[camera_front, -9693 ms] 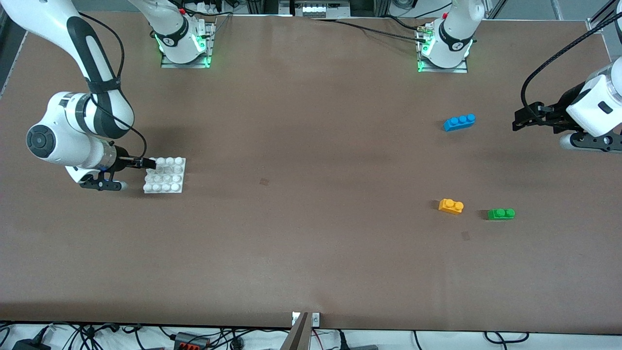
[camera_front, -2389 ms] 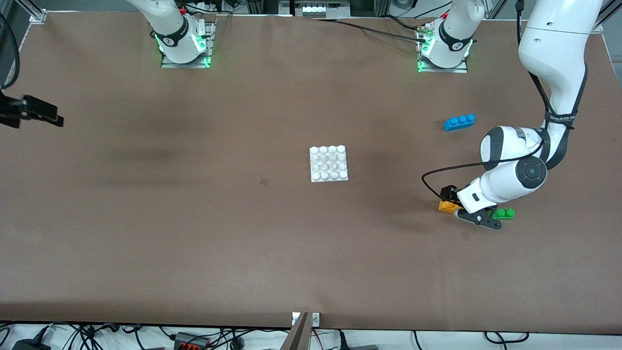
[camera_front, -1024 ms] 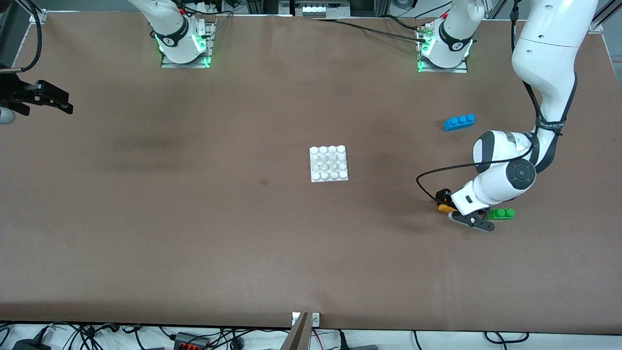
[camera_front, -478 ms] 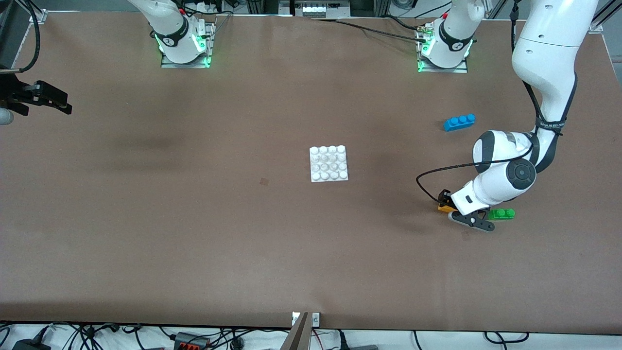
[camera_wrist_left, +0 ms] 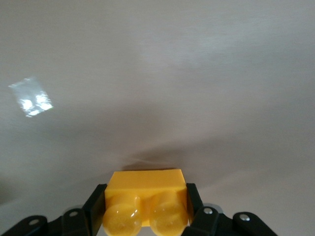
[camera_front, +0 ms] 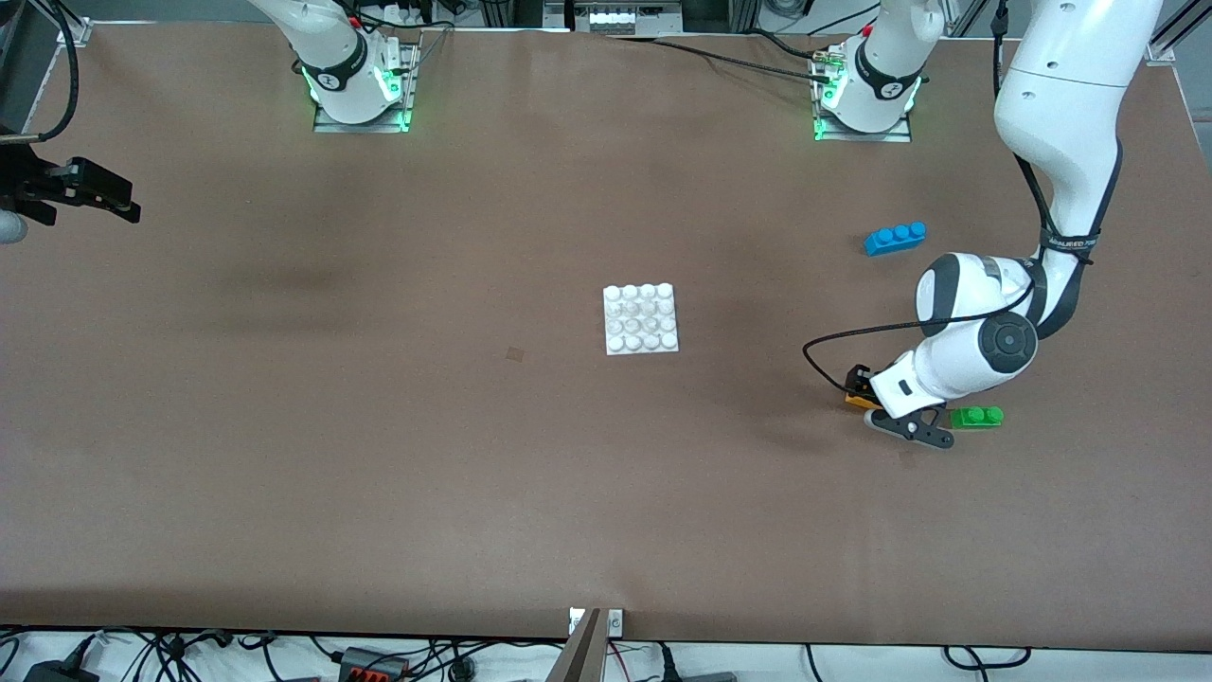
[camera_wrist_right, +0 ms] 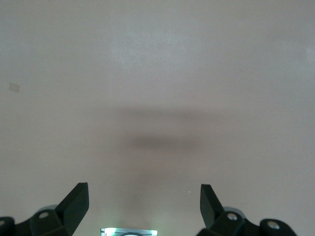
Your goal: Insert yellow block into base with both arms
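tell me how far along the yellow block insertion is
Done: the base sits mid-table, and the left gripper is shut on the yellow block beside the green brick. In hand: that grasp. Left: carrying the block to the base and pressing it onto the studs. The right gripper waits open over the right arm's end.

White jointed casings with black joint sections are noted on the left arm (camera_front: 1060, 142); black cable is looped; green lights are lit at both bases.
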Robot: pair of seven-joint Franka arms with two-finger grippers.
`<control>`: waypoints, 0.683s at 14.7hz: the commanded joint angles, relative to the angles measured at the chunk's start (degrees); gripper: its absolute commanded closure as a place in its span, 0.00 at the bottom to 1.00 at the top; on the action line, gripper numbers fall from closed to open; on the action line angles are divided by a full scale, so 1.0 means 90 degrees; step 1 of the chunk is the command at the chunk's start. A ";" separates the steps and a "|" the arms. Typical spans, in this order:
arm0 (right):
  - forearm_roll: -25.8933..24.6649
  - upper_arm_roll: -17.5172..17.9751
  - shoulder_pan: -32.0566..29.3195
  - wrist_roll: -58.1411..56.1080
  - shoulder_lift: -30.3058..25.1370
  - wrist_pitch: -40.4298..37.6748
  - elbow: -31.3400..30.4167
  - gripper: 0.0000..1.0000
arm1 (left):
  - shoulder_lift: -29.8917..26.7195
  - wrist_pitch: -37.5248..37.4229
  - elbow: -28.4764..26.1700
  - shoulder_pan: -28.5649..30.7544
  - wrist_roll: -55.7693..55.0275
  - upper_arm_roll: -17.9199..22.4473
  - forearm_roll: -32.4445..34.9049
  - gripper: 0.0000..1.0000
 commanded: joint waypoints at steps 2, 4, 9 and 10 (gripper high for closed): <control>0.0096 -0.0028 0.0040 0.0040 0.0020 -0.0056 0.0090 0.00 | -0.0626 -0.1229 0.0124 -0.0054 -0.1424 -0.0774 0.0138 0.47; 0.0096 -0.0028 0.0040 0.0040 0.0030 -0.0056 0.0090 0.00 | -0.0705 -0.1455 0.0143 -0.0045 -0.2362 -0.1194 0.0090 0.47; 0.0096 -0.0028 0.0040 0.0040 0.0030 -0.0056 0.0090 0.00 | -0.0599 -0.1349 0.0163 -0.0287 -0.3955 -0.2006 0.0079 0.47; 0.0096 -0.0028 0.0040 0.0040 0.0020 -0.0056 0.0090 0.00 | -0.0521 -0.1184 0.0163 -0.0511 -0.4394 -0.2026 0.0089 0.48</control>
